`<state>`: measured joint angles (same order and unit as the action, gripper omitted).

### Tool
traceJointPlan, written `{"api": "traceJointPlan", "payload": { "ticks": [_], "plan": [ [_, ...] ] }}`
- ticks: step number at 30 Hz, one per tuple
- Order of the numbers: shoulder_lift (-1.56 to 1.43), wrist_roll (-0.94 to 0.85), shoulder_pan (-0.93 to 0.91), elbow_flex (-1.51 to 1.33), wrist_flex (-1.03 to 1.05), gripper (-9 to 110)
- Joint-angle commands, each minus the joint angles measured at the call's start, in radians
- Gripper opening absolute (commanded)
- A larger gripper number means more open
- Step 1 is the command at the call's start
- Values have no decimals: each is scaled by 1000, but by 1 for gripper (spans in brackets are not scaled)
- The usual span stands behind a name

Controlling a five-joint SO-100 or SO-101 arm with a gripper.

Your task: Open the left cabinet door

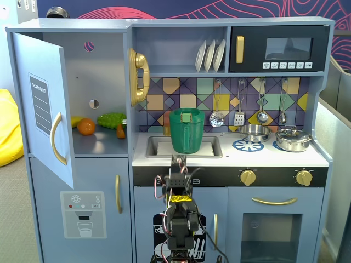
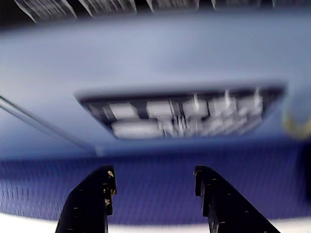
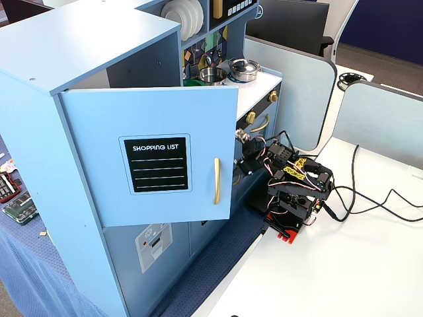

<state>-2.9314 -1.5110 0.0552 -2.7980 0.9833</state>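
Left cabinet door (image 1: 44, 107) stands swung wide open from the toy kitchen (image 3: 79, 53), its gold handle (image 1: 56, 138) and chalkboard panel (image 3: 156, 165) facing outward, well clear of the arm. An orange (image 1: 85, 126) sits on the shelf behind it. The hand (image 2: 154, 191) is parted and empty in the blurred wrist view, folded low before the kitchen's lower front.
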Motion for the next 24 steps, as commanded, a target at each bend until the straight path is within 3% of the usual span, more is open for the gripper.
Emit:
{"api": "traceJointPlan", "payload": {
  "ticks": [1, 14, 24],
  "plan": [
    [-63, 57, -44, -89, 28, 11],
    [-247, 98, -92, -199, 357, 0],
    [-247, 112, -77, -199, 425, 0]
  ]
}}
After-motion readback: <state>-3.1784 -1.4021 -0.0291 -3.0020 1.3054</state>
